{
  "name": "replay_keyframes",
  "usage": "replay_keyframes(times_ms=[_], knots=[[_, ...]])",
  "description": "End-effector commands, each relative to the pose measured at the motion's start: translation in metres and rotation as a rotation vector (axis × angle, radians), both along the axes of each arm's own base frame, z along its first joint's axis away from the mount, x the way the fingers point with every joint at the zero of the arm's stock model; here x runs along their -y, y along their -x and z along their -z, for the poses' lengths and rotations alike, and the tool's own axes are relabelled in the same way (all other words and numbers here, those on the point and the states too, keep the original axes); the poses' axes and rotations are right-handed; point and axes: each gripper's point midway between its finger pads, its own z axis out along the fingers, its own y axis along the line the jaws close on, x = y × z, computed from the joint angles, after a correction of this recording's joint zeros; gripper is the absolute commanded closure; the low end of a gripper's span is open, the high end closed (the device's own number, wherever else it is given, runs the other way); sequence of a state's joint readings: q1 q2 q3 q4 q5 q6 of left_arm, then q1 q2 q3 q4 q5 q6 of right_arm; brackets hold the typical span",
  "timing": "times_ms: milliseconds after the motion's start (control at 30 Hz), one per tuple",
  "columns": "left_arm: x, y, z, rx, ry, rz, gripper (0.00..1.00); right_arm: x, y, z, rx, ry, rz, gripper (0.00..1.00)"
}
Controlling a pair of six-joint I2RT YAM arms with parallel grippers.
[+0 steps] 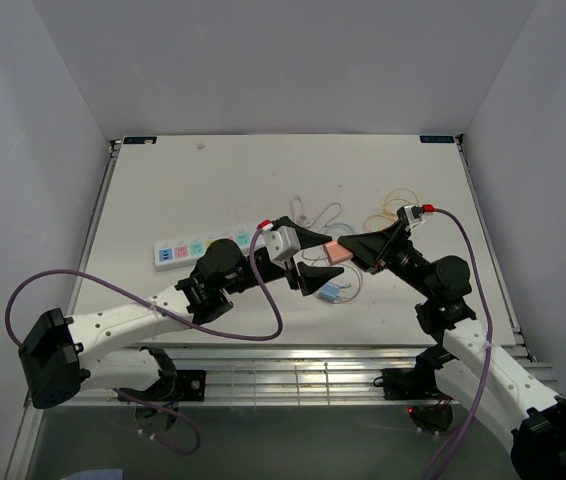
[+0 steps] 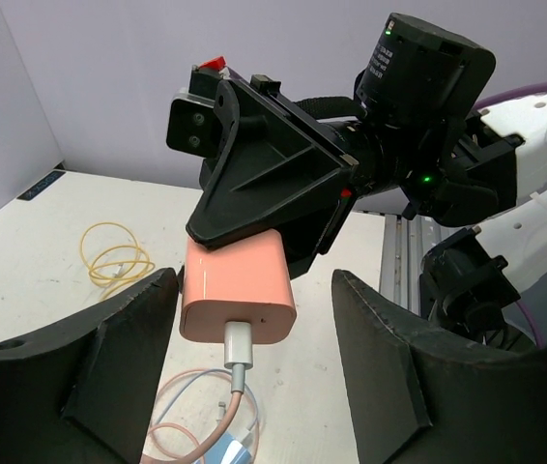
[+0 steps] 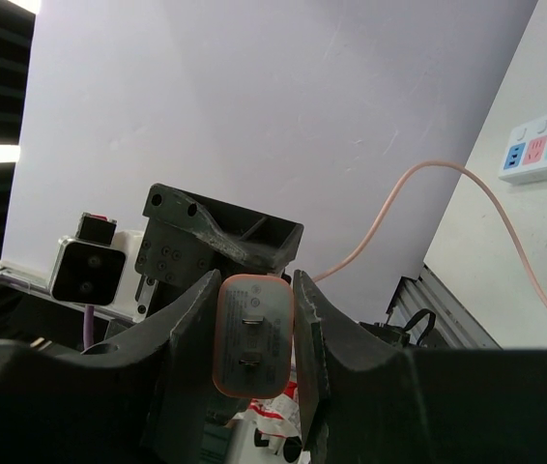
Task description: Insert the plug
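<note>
Right hand (image 3: 254, 329), plug (image 2: 240, 290) — left hand (image 1: 321, 256) opposite

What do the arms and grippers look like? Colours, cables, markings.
Left arm and right arm: white link shells, black joints. Left gripper and right gripper: matte black, wedge-shaped jaws. A purple cable loops along each arm to a small wrist camera with a red tab. Green light on the right wrist.
</note>
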State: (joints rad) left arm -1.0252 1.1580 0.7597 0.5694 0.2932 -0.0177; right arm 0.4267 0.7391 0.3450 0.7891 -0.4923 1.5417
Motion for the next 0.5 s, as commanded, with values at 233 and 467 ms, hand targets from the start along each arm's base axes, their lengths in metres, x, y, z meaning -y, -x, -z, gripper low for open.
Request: replay_keyframes(times_ms=[233,467], knots=[[0.0058,0.0001,0.006,-0.011,-0.007,0.01,0.25,0.0044,0.0038,-0.0193,0.066,-0.049,0.011,0.92],[0.0063,-0.0025,0.002,-0.012,0.006,-0.004,0.45,0.0037,0.0046,-0.0184,0.069,-0.042,0.006,0.92]])
